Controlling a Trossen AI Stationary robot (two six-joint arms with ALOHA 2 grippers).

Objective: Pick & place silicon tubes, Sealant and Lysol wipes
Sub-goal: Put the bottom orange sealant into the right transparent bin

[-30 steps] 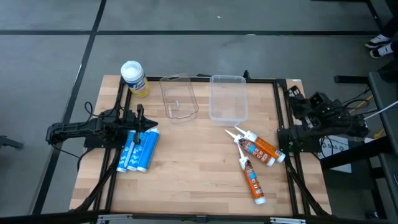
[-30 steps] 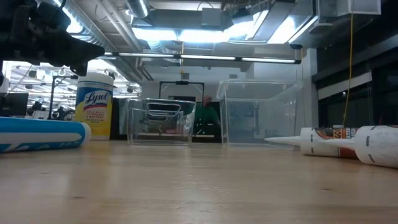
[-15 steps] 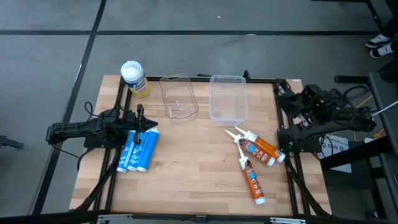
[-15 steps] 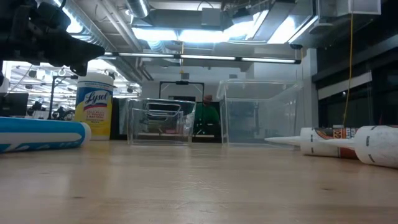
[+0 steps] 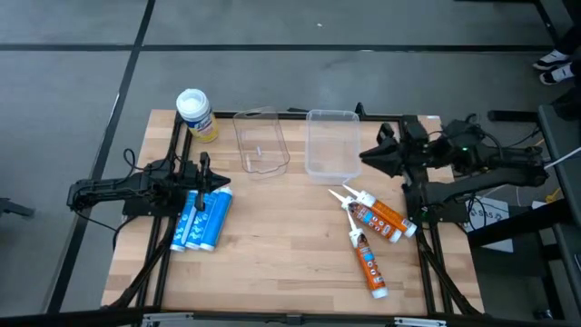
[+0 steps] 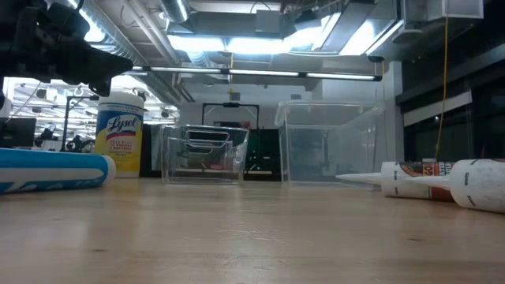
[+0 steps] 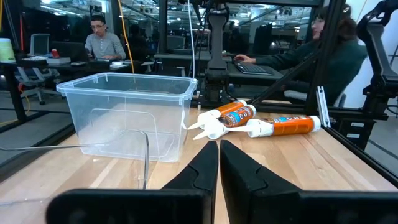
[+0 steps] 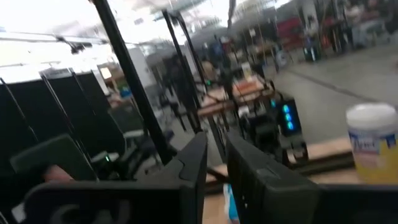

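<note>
Swung in from the table's right edge over the last second: right gripper (image 5: 370, 154), now just beside the right wall of the larger clear bin (image 5: 330, 143), above the sealant tubes (image 5: 374, 216), fingers a narrow gap apart, pointing toward the table's left. Gone from the low view's background: person in green behind the bins.

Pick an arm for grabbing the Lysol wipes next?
Left. The left gripper waits over the blue tubes, on the same side as the Lysol wipes. The right gripper is beside the far bin, across the table.
</note>
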